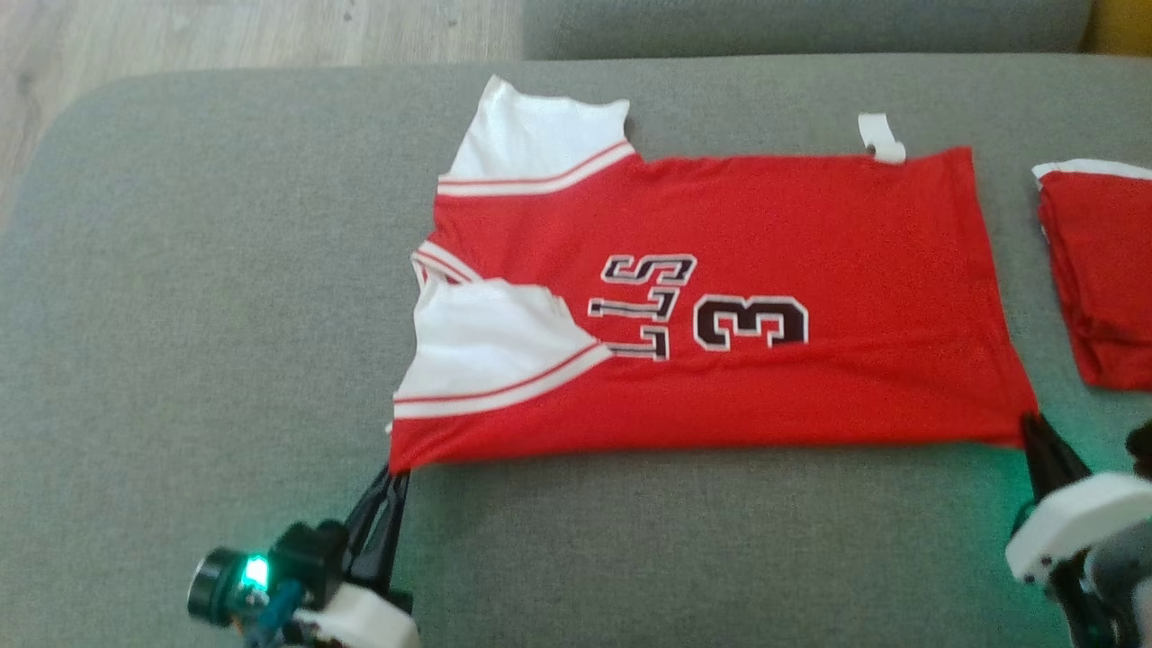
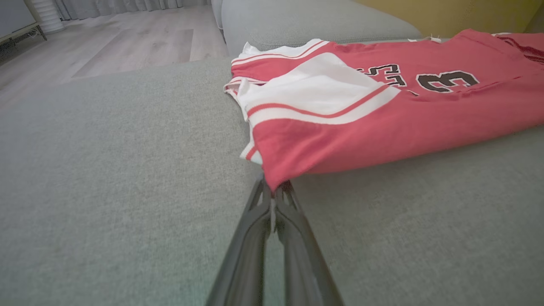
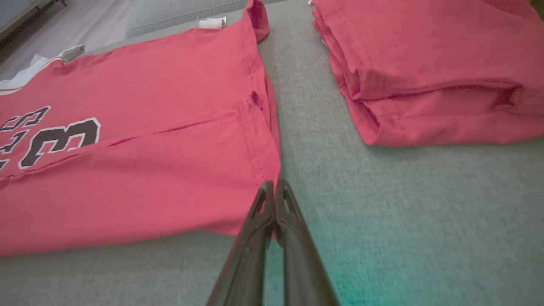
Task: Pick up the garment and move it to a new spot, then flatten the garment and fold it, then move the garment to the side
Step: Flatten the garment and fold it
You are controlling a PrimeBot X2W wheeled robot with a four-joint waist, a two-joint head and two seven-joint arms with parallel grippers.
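**Pinching both near corners of the red jersey**

My left claw (image 1: 393,475) is clenched on the jersey (image 1: 720,225) at its near shoulder-end corner. In the left wrist view the two fingers (image 2: 250,238) meet under that red corner with a sliver of pale cloth caught between them. My right claw (image 1: 1032,425) is clamped on the jersey's near hem corner. In the right wrist view its tips (image 3: 275,187) press together right at the stitched hem edge, and a bit of red shows in the slit between the fingers.

The jersey lies spread flat on the grey sofa cushion (image 1: 180,315), collar end toward my left and hem toward my right. Its black number 3 (image 1: 751,322) and lettering face up. The near white sleeve (image 1: 490,346) is folded over onto the jersey's red front, while the far white sleeve (image 1: 535,135) sticks out past the far edge. A small white tag (image 1: 880,137) curls up at the jersey's far hem corner.

Beyond the jersey's hem, apart from it on the same cushion, sits a folded red stack (image 1: 1098,270). Past the jersey's collar end and the cushion's far edge there is pale wooden floor (image 1: 225,31).
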